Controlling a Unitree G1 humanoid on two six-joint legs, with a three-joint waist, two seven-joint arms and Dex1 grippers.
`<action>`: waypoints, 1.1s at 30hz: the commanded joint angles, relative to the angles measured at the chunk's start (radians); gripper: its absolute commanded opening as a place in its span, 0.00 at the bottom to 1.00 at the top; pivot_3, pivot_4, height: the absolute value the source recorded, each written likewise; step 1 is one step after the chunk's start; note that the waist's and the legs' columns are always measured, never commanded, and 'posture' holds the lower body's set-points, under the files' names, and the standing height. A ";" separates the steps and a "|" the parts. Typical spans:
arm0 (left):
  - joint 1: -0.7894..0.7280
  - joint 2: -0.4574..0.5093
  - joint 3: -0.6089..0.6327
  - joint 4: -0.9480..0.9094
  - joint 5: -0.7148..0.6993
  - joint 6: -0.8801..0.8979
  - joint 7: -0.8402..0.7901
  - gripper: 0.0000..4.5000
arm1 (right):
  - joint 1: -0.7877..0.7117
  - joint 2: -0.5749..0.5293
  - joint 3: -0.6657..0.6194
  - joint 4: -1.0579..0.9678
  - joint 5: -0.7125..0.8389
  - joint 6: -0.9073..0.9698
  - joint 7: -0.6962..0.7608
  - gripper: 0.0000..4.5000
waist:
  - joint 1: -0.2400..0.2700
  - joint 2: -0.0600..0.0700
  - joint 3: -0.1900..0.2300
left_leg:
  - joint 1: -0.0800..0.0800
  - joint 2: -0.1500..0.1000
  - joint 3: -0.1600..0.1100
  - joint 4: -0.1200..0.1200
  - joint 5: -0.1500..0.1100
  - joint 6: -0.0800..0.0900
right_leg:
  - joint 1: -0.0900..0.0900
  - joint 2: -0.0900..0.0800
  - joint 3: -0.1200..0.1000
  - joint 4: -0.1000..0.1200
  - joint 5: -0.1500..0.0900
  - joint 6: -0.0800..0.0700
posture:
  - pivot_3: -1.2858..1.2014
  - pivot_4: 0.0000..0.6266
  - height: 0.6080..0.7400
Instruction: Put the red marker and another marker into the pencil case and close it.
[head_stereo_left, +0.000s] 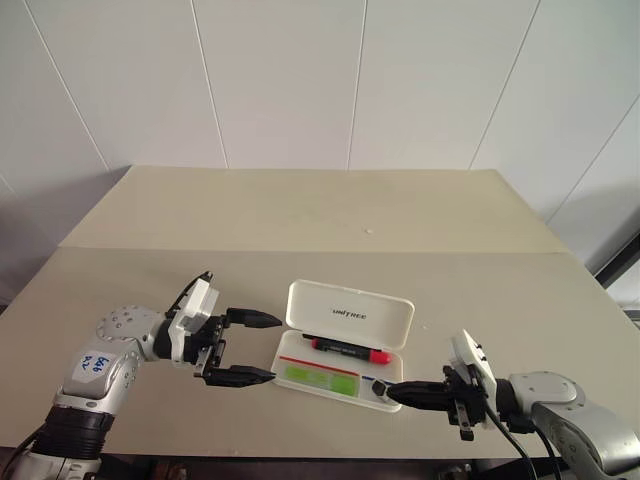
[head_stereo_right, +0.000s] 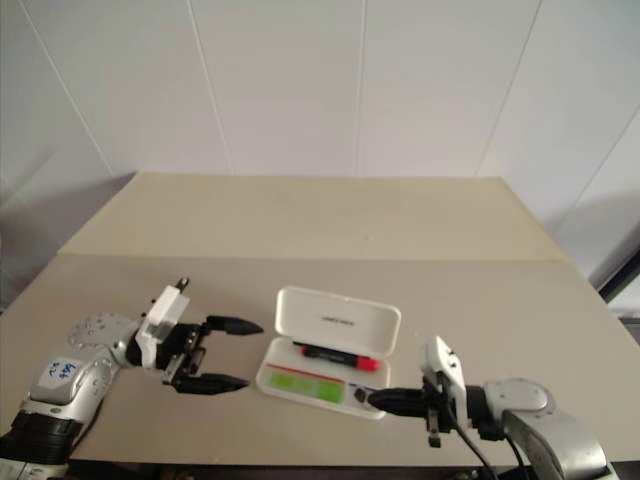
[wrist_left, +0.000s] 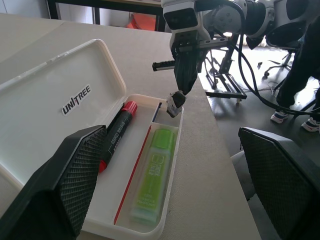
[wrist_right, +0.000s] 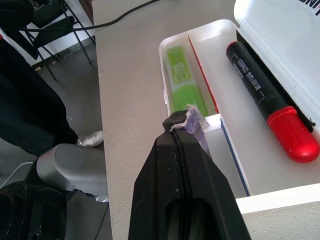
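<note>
The white pencil case (head_stereo_left: 350, 314) lies open near the table's front edge, its lid raised at the back. In its rear compartment lies the red marker (head_stereo_left: 350, 349), red cap to the right. The lime-green marker (head_stereo_left: 320, 379) lies in the front compartment. My left gripper (head_stereo_left: 276, 348) hovers open just left of the case, its black fingers (wrist_left: 65, 185) spread wide with nothing between them. My right gripper (head_stereo_left: 390, 389) is shut on a small dark grey stubby object (wrist_right: 192, 122), held over the case's right end, beside the green marker (wrist_right: 182, 80) and the red marker (wrist_right: 270, 100).
The beige table (head_stereo_left: 330, 220) stretches far behind the case, with a seam across its middle. Its front edge runs close under both arms. Beyond the table's end stand chair bases and cables (wrist_left: 225, 75), and a person's dark trouser leg and shoe (wrist_left: 285, 107).
</note>
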 joint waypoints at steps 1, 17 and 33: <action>-0.005 0.001 0.018 -0.028 -0.009 -0.004 0.005 1.00 | -0.021 0.009 0.026 -0.018 -0.005 0.002 -0.002 0.08 | -0.001 0.000 0.000 | 0.000 0.000 0.000 0.000 0.000 0.000 | 0.000 0.000 0.000 0.000 0.000 0.000 | 0.52 0.24 1.00; 0.010 0.008 0.029 -0.049 -0.014 -0.003 0.026 1.00 | -0.050 -0.001 0.022 0.025 -0.019 0.004 0.000 0.08 | 0.000 0.000 0.000 | 0.000 0.000 0.000 0.000 0.000 0.000 | 0.000 0.000 0.000 0.001 0.000 0.000 | 0.52 0.24 1.00; -0.008 -0.009 0.015 -0.030 -0.008 -0.010 0.021 1.00 | 0.002 -0.050 -0.022 -0.035 0.001 0.035 -0.018 0.08 | 0.000 0.000 0.000 | 0.000 0.000 0.000 0.001 0.000 0.000 | 0.000 0.000 0.000 0.001 0.000 0.000 | 0.52 0.24 1.00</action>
